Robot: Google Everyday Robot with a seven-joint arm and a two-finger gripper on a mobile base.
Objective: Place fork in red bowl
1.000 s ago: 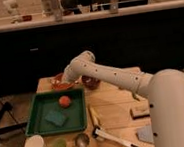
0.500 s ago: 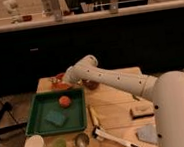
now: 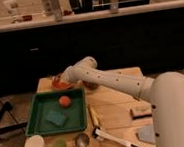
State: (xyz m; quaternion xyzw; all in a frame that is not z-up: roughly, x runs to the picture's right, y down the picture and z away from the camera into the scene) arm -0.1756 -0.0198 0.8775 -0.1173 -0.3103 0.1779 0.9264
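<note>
The red bowl (image 3: 59,84) is a shallow orange-red bowl at the table's back left, just beyond the green tray. My gripper (image 3: 64,77) is at the end of the white arm, directly over the bowl's right rim and partly covering it. The fork is not visible; it is hidden or too small to make out near the gripper. A dark maroon bowl (image 3: 90,85) sits to the right of the red bowl, partly behind my arm.
A green tray (image 3: 39,129) holds an orange ball (image 3: 64,100) and a blue-green sponge (image 3: 56,117). A yellow stick (image 3: 94,116), a white-handled utensil (image 3: 114,138), a white cup (image 3: 35,144), a green cup (image 3: 58,145), a metal cup (image 3: 81,140) and a brown block (image 3: 140,113) lie on the table.
My gripper has shifted a little left, settling over the red bowl. Nothing else on the table has moved.
</note>
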